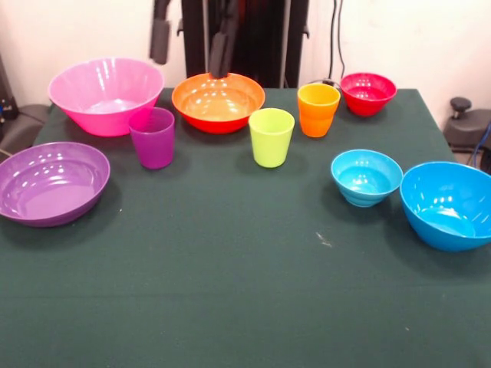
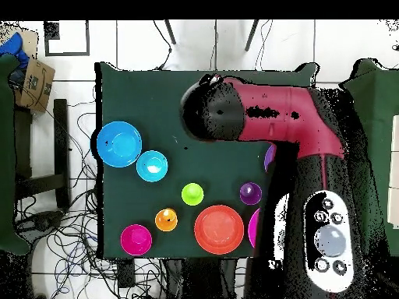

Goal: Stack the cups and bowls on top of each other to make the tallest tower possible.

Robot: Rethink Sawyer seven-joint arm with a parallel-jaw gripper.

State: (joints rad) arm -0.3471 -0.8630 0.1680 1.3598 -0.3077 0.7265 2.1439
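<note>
Gripper (image 1: 192, 42) hangs above the glossy orange plastic bowl (image 1: 218, 101), fingers parted and empty. Across the green table (image 1: 230, 268), all unstacked: big pink bowl (image 1: 106, 95), shallow purple bowl (image 1: 50, 182), purple tumbler (image 1: 153, 137), lime tumbler (image 1: 271, 137), orange tumbler (image 1: 317, 110), small red bowl (image 1: 367, 93), small light-blue bowl (image 1: 366, 177), big blue bowl (image 1: 449, 205).

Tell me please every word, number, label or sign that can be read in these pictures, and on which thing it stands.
None can be read. The cups and bowls, such as the green cup and pink bowl, are plain. The table cloth is plain. The round buttons on the robot arm carry marks too small to read.
</note>
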